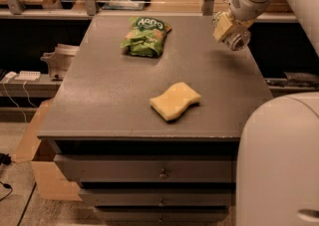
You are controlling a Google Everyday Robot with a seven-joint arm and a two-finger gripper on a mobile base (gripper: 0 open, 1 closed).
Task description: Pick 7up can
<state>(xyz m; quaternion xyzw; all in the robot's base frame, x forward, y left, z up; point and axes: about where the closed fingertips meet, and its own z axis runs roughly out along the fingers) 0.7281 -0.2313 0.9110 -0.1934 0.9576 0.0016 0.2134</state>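
My gripper (228,30) hangs above the far right part of the grey table (114,95), at the end of the white arm that comes in from the top right. It is shut on the 7up can (239,41), of which only a silver round end shows below the pale fingers (221,25). The can is held clear of the tabletop, with a faint shadow under it. The can's label is hidden by the gripper.
A green crinkled chip bag (144,36) lies at the far middle of the table. A yellow sponge (175,101) lies near the front middle. The robot's white body (279,165) fills the lower right. Shelves with clutter stand behind the table; drawers are below its front edge.
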